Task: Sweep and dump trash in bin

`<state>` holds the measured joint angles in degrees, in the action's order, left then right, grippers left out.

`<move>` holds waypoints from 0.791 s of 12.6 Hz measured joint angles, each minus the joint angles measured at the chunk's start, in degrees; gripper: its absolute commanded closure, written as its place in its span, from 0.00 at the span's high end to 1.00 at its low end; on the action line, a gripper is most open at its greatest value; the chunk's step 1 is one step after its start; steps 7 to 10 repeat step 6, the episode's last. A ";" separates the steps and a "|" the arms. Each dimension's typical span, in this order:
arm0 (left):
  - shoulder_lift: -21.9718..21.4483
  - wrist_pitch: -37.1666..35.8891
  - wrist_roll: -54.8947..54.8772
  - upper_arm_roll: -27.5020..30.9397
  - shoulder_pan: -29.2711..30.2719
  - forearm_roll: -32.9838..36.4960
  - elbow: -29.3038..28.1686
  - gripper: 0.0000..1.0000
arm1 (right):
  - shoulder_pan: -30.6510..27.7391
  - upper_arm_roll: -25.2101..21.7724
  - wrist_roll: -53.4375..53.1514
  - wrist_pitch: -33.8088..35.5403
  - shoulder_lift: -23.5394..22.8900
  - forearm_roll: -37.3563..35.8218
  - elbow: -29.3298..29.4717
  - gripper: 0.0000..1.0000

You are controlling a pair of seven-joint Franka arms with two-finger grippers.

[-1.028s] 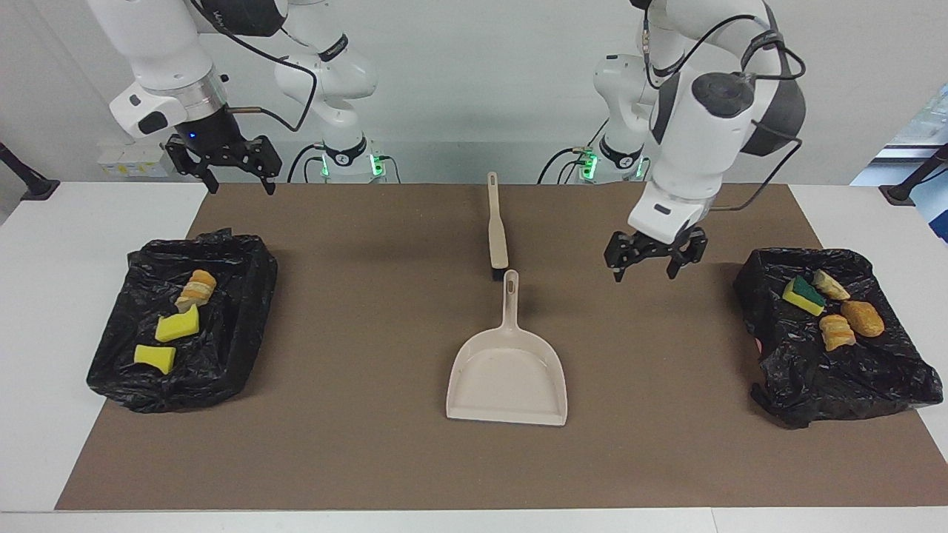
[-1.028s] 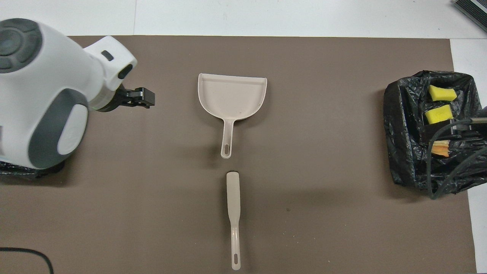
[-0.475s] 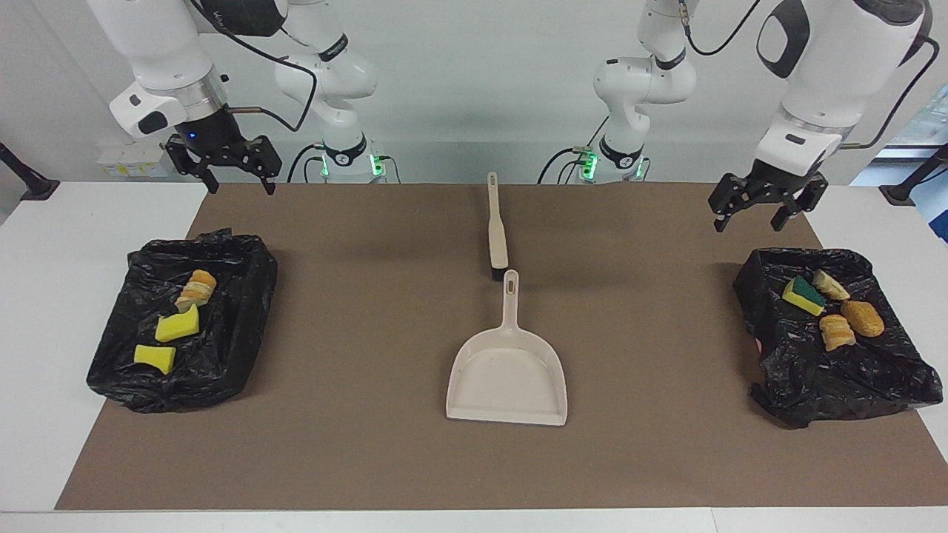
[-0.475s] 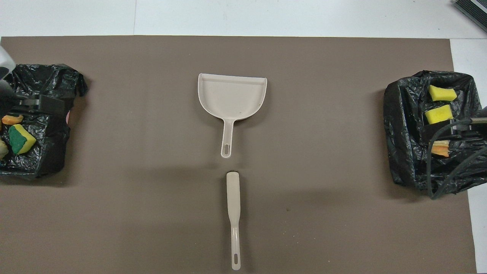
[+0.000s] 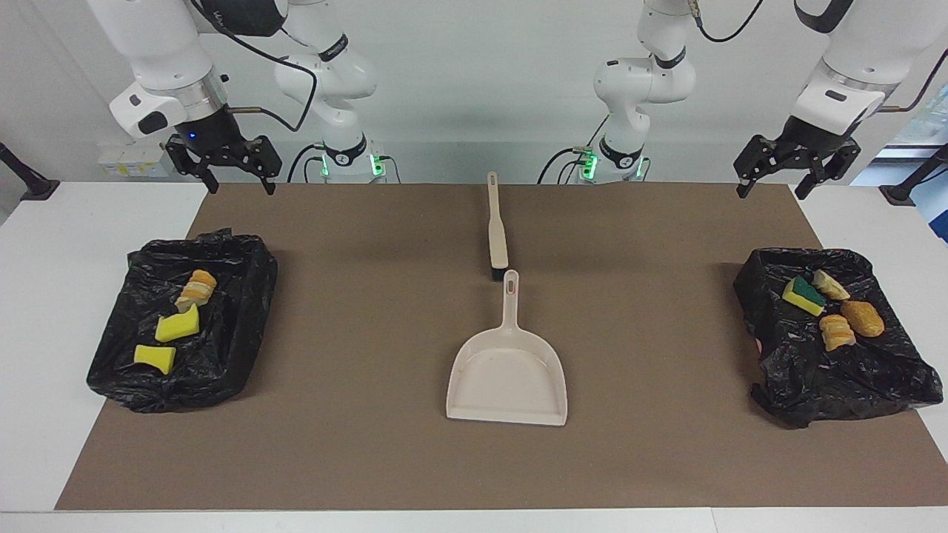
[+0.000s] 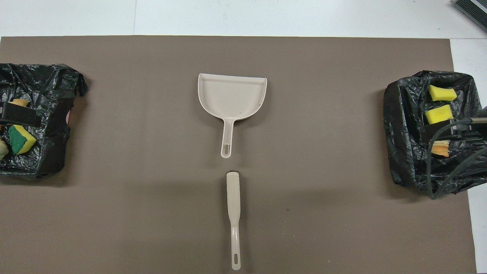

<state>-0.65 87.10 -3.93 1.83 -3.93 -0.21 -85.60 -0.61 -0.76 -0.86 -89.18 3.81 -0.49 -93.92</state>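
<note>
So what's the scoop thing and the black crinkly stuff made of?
The beige flat dustpan looks like hard moulded plastic: smooth, evenly coloured, with thin rigid walls and a hanging slot in its handle. The black crinkled bin liner looks like thin plastic film: shiny wrinkles that catch the light, draped loosely over the bin's edges.

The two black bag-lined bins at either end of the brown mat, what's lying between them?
Between the black bag-lined bins lie a beige plastic dustpan and, nearer the robots, a beige-handled brush, end to end; otherwise bare brown mat. Both views show it.
</note>
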 measured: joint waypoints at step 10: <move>-0.75 -0.11 -0.02 0.03 0.01 -0.46 -1.45 1.00 | 0.00 0.00 0.00 0.00 0.00 0.00 0.00 1.00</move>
